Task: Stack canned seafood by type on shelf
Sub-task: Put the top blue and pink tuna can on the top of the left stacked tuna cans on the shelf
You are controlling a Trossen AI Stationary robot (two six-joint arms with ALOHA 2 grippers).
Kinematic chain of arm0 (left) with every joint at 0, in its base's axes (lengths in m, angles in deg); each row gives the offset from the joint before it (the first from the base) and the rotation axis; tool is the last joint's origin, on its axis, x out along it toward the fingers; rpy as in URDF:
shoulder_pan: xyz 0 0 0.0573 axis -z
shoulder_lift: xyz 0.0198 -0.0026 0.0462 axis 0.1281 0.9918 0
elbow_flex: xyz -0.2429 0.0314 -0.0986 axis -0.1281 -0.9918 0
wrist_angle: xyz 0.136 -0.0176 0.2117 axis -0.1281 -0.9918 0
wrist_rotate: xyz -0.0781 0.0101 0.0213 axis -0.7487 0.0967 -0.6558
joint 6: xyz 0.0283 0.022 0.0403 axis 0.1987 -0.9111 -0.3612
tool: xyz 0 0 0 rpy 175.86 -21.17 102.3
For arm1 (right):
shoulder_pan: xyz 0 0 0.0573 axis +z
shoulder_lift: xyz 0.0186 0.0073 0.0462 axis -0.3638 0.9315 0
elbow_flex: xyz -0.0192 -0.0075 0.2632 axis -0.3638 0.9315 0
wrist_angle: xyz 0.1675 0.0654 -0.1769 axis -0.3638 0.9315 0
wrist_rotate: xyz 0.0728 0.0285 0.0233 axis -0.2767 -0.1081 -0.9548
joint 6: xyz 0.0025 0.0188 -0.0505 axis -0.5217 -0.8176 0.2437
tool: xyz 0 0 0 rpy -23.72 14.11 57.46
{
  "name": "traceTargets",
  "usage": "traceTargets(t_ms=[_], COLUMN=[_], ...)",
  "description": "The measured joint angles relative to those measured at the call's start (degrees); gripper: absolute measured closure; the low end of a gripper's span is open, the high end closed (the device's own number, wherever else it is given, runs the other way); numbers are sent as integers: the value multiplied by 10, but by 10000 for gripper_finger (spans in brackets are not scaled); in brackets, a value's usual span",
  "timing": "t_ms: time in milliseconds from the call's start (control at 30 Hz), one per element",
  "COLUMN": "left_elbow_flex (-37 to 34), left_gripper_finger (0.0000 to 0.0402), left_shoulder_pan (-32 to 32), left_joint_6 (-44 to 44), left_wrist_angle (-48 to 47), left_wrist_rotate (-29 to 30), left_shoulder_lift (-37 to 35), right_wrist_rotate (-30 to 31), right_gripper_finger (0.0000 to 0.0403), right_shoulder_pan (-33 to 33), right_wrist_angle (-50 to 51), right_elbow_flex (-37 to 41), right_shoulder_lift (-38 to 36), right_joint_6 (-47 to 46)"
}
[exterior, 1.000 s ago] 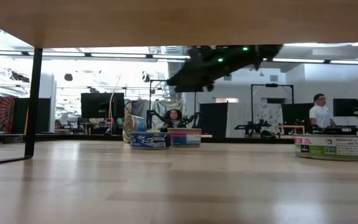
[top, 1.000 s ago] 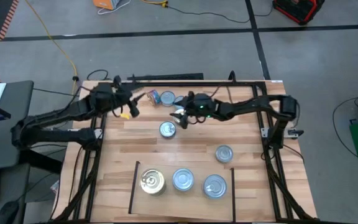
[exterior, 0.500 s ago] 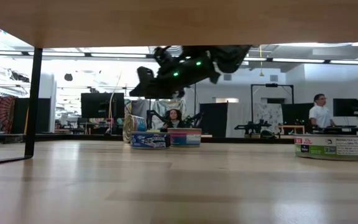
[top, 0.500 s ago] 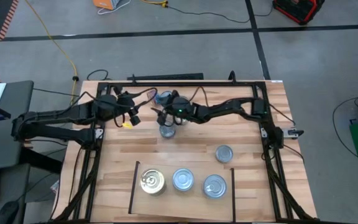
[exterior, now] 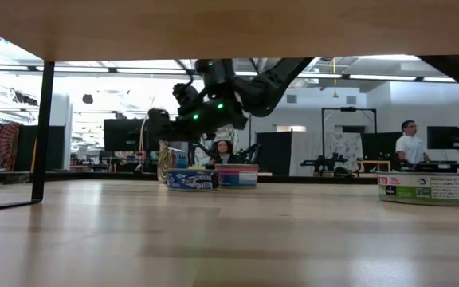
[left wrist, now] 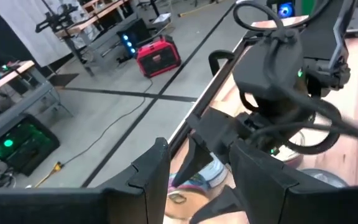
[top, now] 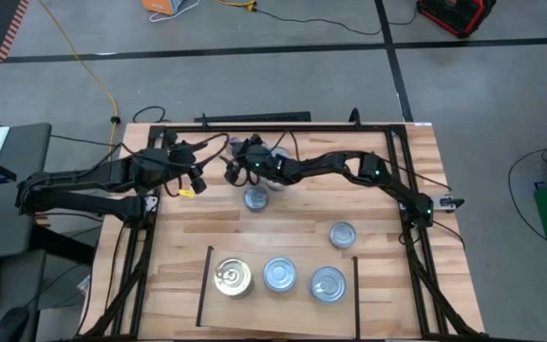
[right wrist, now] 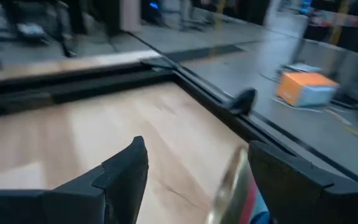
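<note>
Right pincer (top: pixel 238 167) agape over far cans (top: pixel 254 149), arm stretched across table (top: pixel 292 233)

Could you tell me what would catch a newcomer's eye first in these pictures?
Probably the right pincer, reaching far across the table's back to meet the left pincer above the tins at the back edge. Next, three stacks of tins lined up on the shelf at the front.

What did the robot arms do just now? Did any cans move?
The right gripper swept across the table's far side toward the left arm, ending over the cans at the back, jaws open, holding nothing. The left gripper barely shifted. No cans moved.
</note>
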Motion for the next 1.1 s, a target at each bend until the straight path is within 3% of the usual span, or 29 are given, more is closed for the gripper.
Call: traceTargets(t_ms=[133,367,533,733,933,1100], left_elbow_flex=[-23,-68,-87,-105,-105,-105], left_gripper_finger=[244,244,244,244,244,244], left_shoulder_pan=[0,0,0,0,0,0], left_joint_6=[-17,-26,-2,15,15,13], left_wrist_angle=[13,46,48,41,40,38], left_wrist_rotate=[0,-7,-77,-101,-154,-167], left_shoulder_lift=[-12,-54,-85,-110,-113,-113], right_wrist_rotate=[73,165,167,195,189,116], right_gripper_finger=[101,101,101,101,101,101], right_shoulder_pan=[7,25,18,23,25,13], right_wrist_angle=[59,60,82,90,263,347], right_elbow_flex=[-41,-48,-48,-50,-125,-143], right_shoulder_lift=[18,12,12,11,14,17], right_joint_6=[18,19,-40,-69,-106,-177])
